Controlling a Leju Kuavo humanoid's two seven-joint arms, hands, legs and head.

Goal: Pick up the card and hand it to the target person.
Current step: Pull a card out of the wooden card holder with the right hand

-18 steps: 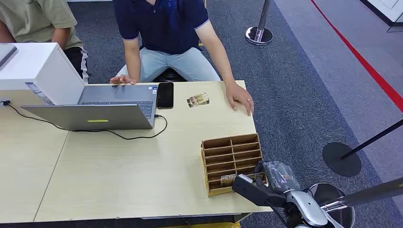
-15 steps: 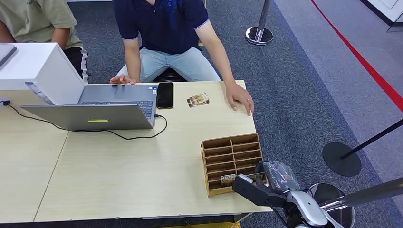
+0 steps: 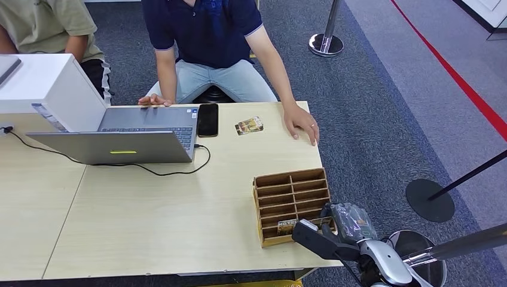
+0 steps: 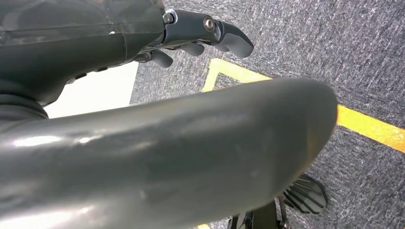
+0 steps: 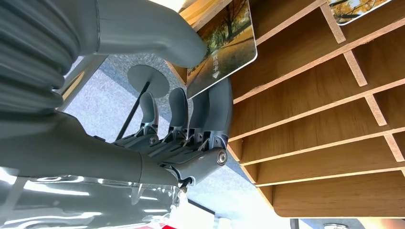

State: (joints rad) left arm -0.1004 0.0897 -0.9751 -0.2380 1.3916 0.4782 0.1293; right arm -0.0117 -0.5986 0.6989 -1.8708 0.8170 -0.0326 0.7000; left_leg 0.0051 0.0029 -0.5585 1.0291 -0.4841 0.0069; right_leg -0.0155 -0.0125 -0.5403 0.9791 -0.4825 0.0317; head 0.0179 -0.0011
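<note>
Now right robot hand (image 5: pixel 191 95) pinches card (image 5: pixel 222 43) (long axis into organizer (image 5: pixel 325 119) slot).

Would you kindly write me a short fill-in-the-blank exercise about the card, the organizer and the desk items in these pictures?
1. The right hand pinches a card at the wooden ____.
2. The black phone lies directly beside the ____.
3. A second card lies flat on the ____, near the person's hand.

Missing words: organizer; laptop; table
</note>
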